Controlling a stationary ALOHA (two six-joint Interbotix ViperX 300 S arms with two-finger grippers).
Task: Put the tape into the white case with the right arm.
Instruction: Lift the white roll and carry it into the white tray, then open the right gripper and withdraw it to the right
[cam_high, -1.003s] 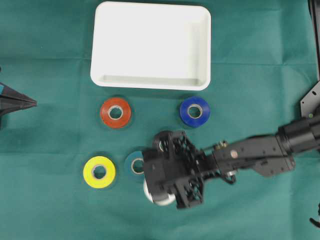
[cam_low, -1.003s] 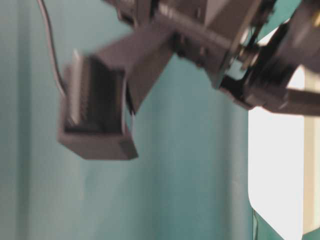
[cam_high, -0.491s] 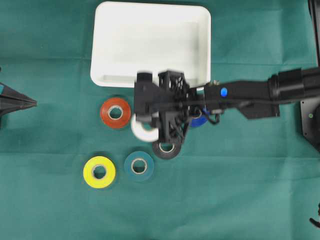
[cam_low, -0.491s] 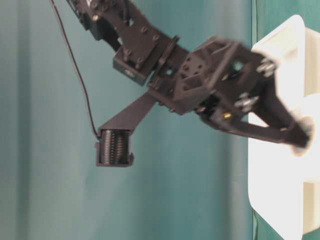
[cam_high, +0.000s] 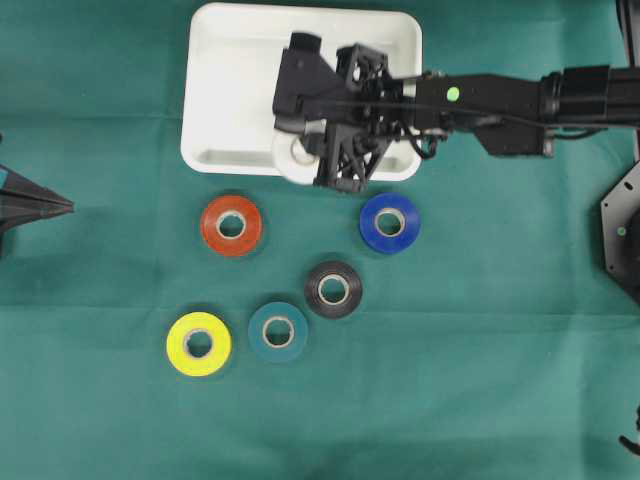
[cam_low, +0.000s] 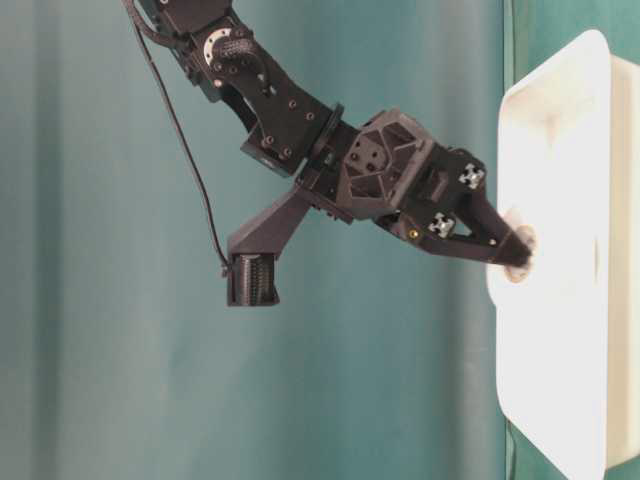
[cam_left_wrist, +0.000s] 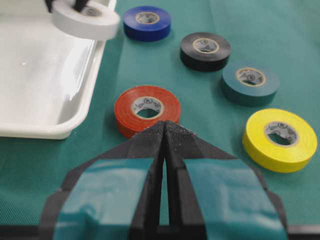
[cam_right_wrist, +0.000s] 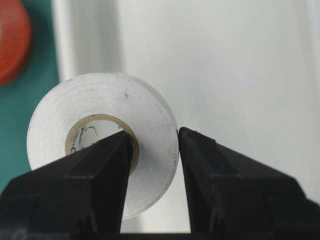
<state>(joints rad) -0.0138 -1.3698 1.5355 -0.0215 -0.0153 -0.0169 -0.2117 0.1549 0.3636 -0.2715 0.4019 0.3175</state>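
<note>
A white roll of tape (cam_high: 291, 160) hangs just above the front rim of the white case (cam_high: 230, 60), held by my right gripper (cam_high: 305, 152). The right gripper (cam_right_wrist: 155, 134) is shut on it, one finger through the roll's core and the other on its outer face. From table level the right gripper's tips (cam_low: 520, 250) and the tape sit at the case (cam_low: 560, 350) edge. In the left wrist view the tape (cam_left_wrist: 86, 20) hovers over the case (cam_left_wrist: 40, 75) rim. My left gripper (cam_high: 65, 206) is shut and holds nothing at the far left.
Five more tape rolls lie on the green cloth in front of the case: red (cam_high: 231, 225), blue (cam_high: 389, 222), black (cam_high: 333, 289), teal (cam_high: 278, 331) and yellow (cam_high: 199, 343). The right arm stretches in from the right across the case's front right corner.
The right arm carried the white tape from the lower middle of the cloth up past the other rolls to the case's front rim. The left gripper stayed still.
</note>
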